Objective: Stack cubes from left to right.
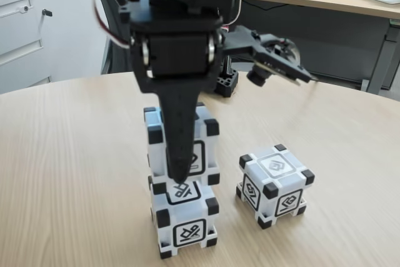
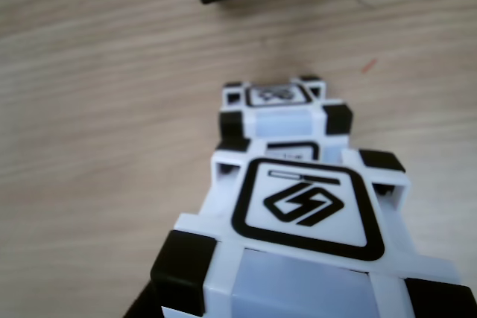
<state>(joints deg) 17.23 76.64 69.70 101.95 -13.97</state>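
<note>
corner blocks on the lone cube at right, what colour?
Black, on a white body; clearest on the lone cube in the fixed view.

One white, black-cornered cube is held above and behind another; a third rests nearby.

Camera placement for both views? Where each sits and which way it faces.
Fixed view: above the table edge, looking obliquely down at the cubes; the arm and gripper fill the middle, at the held cube over the front cube.
Other view: apparently gripper-mounted, looking down over the held cube.
Shared: the front cube and held cube.
</note>
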